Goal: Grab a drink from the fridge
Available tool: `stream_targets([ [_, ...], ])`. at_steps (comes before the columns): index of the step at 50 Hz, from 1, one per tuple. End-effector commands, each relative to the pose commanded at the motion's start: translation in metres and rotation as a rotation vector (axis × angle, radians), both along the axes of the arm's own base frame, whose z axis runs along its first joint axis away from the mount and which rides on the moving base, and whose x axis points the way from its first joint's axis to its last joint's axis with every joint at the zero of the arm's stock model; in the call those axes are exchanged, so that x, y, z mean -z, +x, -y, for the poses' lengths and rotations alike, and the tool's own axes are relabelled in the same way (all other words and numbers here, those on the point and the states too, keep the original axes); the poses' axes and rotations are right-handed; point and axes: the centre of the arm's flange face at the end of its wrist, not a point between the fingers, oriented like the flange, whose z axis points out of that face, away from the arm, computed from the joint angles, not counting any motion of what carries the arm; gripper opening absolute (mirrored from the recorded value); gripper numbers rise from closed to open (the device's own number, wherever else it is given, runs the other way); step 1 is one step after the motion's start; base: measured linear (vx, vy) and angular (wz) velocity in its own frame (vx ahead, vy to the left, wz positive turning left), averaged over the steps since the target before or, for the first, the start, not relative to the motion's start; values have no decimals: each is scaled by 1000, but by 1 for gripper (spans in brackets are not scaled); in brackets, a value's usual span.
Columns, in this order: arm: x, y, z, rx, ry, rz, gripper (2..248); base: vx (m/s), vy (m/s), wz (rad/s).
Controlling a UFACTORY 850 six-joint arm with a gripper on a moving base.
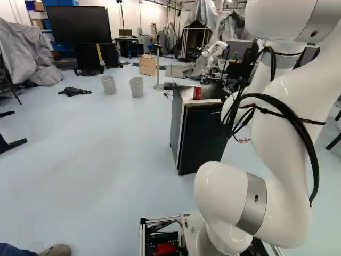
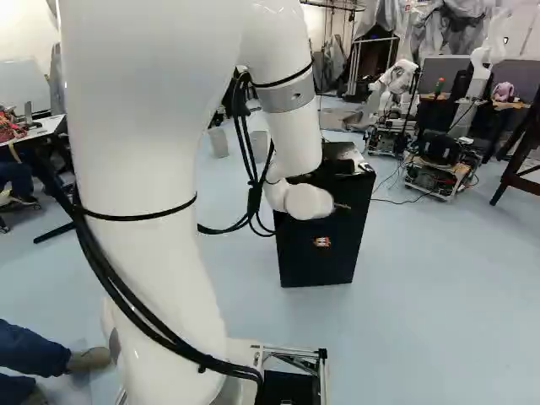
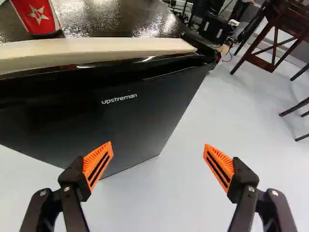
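The black fridge point(image 1: 201, 140) stands on the pale floor point(image 1: 106, 149) ahead of the base, its door closed. A red container point(image 3: 36, 17) with a white star stands upright on its dark top, near the front edge; whether it holds a drink cannot be told.

The fingers point(image 3: 99, 165) are spread wide, orange pads facing each other, one across the lower part of the door and the other over the floor. Two grey bins point(image 1: 136, 87) stand beyond the fridge, and a dark wooden chair point(image 3: 275, 36) stands off to its side.
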Motion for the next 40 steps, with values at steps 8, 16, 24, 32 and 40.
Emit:
stream_targets([
  [8, 5, 0, -12, -22, 1, 16, 247, 0, 0, 0],
  [16, 11, 0, -23, -46, 0, 35, 247, 0, 0, 0],
  [24, 16, 2, -34, -71, 0, 56, 247, 0, 0, 0],
  [32, 21, 5, -45, -98, -1, 78, 247, 0, 0, 0],
  [40, 23, 8, -56, -124, -4, 104, 247, 0, 0, 0],
])
